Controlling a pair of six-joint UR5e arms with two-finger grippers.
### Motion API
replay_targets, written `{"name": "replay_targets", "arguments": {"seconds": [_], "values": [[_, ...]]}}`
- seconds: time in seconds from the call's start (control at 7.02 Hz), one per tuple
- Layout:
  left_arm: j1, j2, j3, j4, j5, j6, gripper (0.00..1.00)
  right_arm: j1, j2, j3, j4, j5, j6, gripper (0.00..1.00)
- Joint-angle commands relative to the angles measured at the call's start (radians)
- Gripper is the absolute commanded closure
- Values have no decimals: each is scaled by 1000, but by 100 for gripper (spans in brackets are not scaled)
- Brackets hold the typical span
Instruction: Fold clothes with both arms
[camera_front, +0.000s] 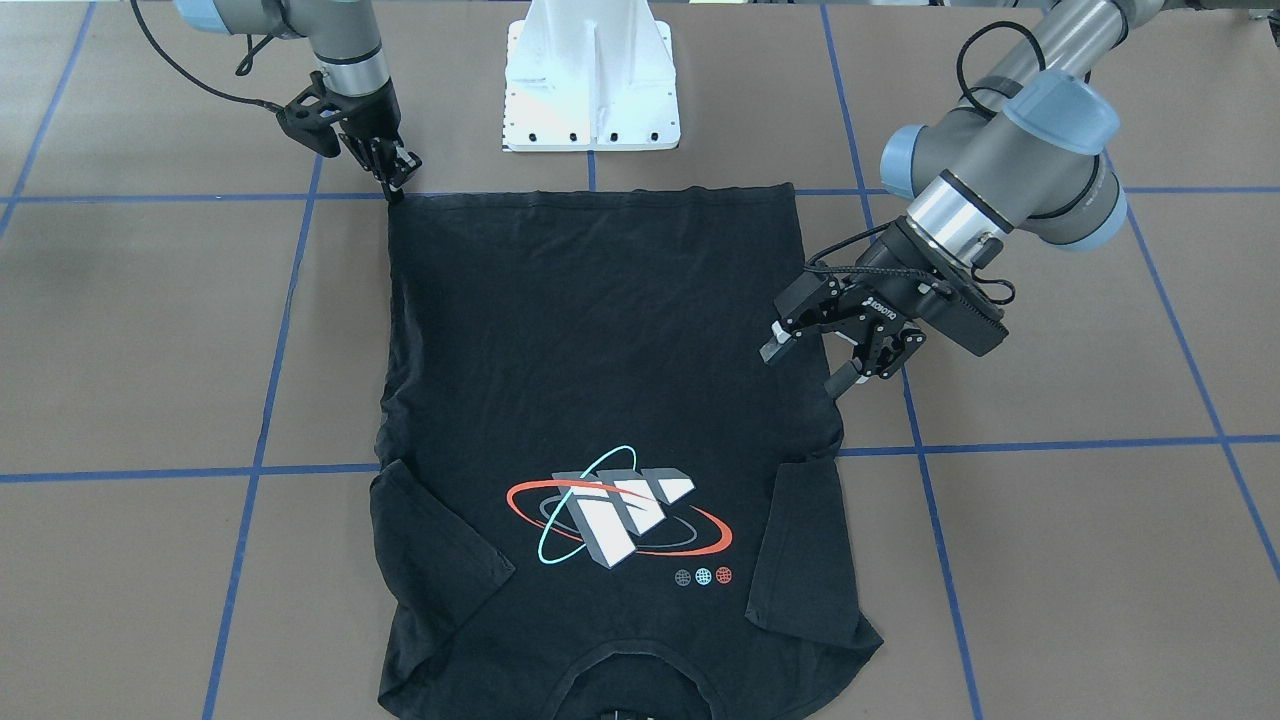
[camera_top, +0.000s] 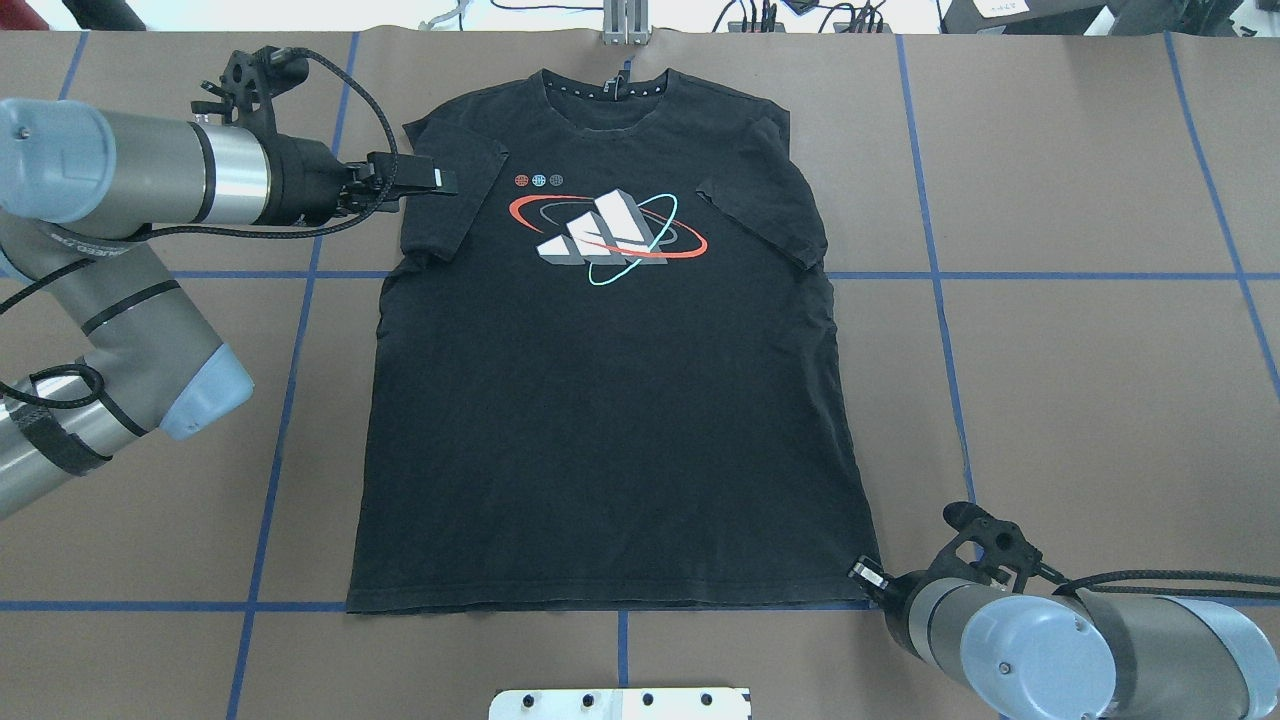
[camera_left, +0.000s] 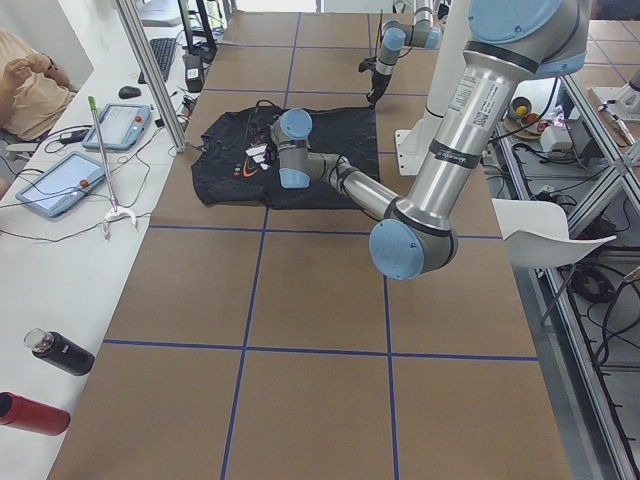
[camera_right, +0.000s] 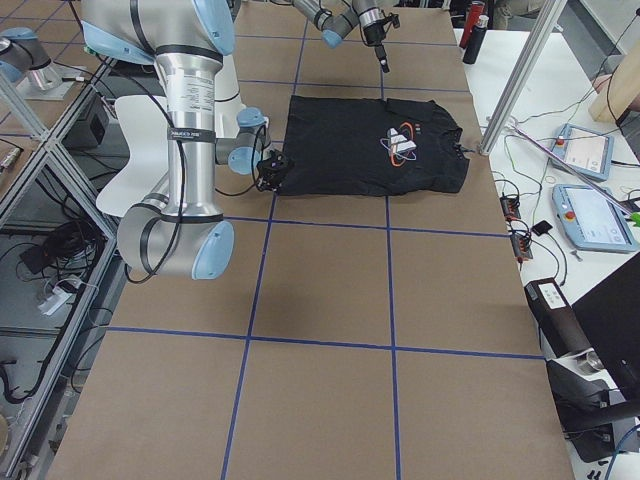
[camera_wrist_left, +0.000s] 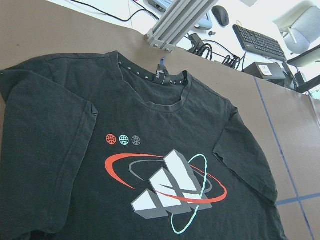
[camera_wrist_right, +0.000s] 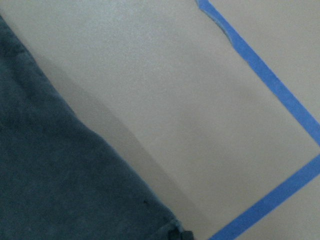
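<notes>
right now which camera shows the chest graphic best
Left wrist-mounted: the chest graphic is close, large and sharp. Overhead shows it whole but smaller, front-facing upside down, the side views tiny; the right wrist view shows only hem and table.

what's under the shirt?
Brown table with blue tape lines that run in under the black T-shirt from both sides. The shirt lies flat; anything beneath its middle is covered.
</notes>
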Motion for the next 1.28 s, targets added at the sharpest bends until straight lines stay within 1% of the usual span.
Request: {"name": "replay_targets", "arguments": {"seconds": [0.0, 0.14, 0.29, 0.43, 0.57, 0.86, 1.0, 1.14], "values": [[22, 13, -43, 6, -6, -152, 1, -17, -44, 68, 0, 25, -1, 100], [98, 89, -114, 6, 9, -218, 1, -30, -70, 96, 0, 35, -1, 100], [166, 207, -225, 6, 59, -257, 1, -46, -77, 107, 0, 36, -1, 100], [252, 308, -295, 6, 159, -289, 1, -64, -102, 126, 2, 35, -1, 100], [321, 368, -337, 6, 243, -324, 1, -64, -103, 137, 2, 33, -1, 100], [433, 502, -380, 23, 340, -407, 1, -63, -106, 153, 2, 33, 0, 100], [484, 522, -388, 103, 388, -486, 1, -64, -104, 153, 2, 26, 3, 100], [539, 519, -410, 189, 409, -525, 1, -64, -103, 154, 2, 21, 32, 100]]}}
